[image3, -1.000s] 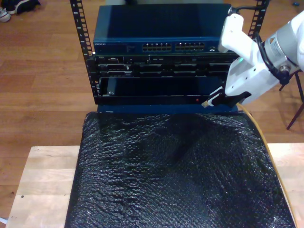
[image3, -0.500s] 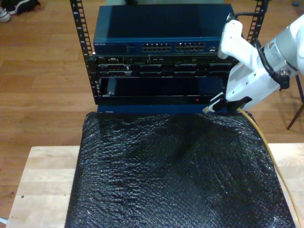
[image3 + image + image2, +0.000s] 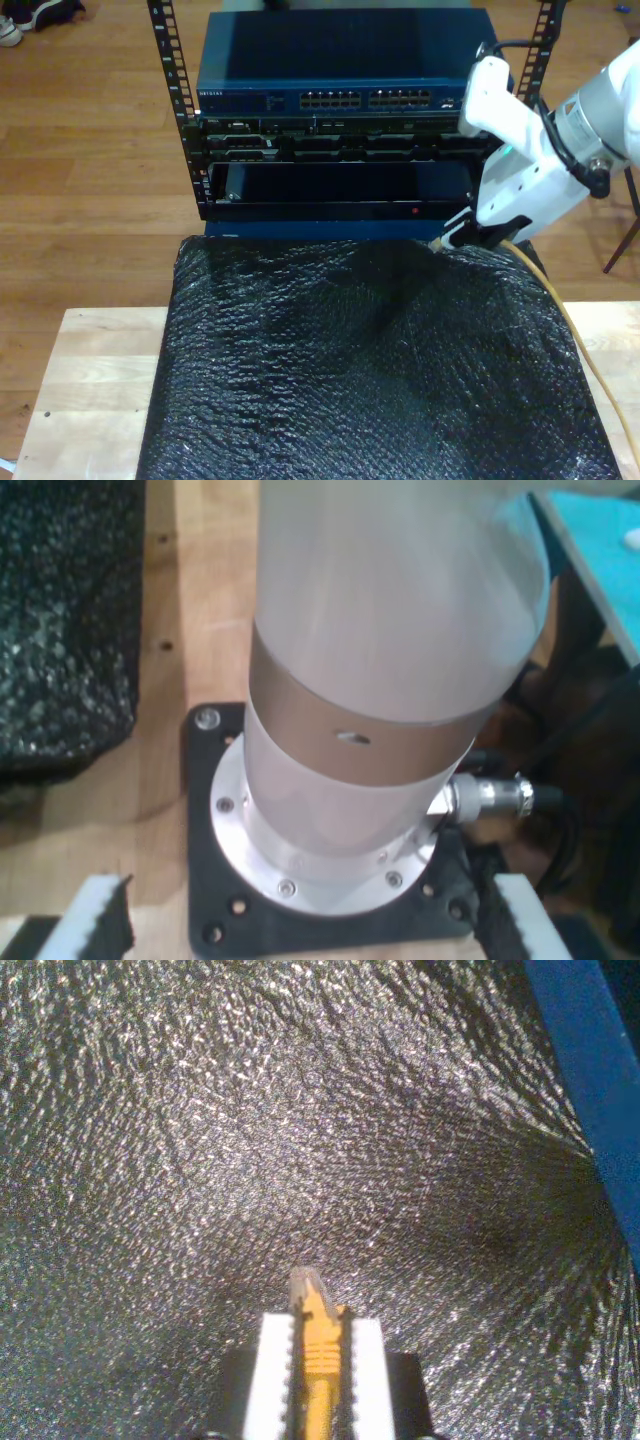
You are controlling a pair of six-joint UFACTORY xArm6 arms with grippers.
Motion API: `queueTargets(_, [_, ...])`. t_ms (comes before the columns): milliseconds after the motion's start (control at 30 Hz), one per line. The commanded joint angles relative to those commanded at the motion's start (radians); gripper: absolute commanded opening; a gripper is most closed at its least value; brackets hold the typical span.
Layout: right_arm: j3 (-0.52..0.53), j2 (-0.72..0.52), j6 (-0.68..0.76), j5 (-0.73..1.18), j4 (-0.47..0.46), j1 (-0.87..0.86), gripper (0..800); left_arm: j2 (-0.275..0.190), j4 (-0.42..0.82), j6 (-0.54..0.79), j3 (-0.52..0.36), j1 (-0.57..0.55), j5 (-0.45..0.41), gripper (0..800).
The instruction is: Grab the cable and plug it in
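A black textured mat (image 3: 370, 370) covers most of the wooden tabletop (image 3: 90, 380) in the exterior view, with a rack of network gear (image 3: 340, 120) standing behind it; the blue switch (image 3: 340, 70) on top shows its row of ports. My second arm (image 3: 560, 150) reaches in from the exterior view's right, sloping down toward the mat's far edge, and my second gripper (image 3: 447, 238) hangs low just in front of the rack. The cable (image 3: 570, 320) trails from it along the mat's edge on the exterior view's right. The second wrist view gives what the exterior view blurs: the jaws are clamped on the cable's ribbed orange boot, and the clear plug (image 3: 305, 1285) pokes out past the white fingertips (image 3: 272, 1360), above the mat. The first wrist view looks at a white arm base (image 3: 350, 730) bolted to a black plate (image 3: 210, 900) on the wood; my first gripper's white fingertips sit well apart there, gripping nothing.
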State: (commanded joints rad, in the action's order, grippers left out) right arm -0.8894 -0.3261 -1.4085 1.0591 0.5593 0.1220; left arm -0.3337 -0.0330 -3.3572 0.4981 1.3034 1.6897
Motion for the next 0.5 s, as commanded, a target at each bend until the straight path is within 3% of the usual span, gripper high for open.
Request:
queueTargets(167, [0.002,0.0,0.0,0.005,0.0,0.0,0,-0.066,0.02,0.002,-0.081,0.021,-0.11,799])
queueTargets(500, [0.008,0.002,-0.002,0.005,0.0,0.003,0,-0.163,0.058,0.071,-0.181,0.025,-0.235,799])
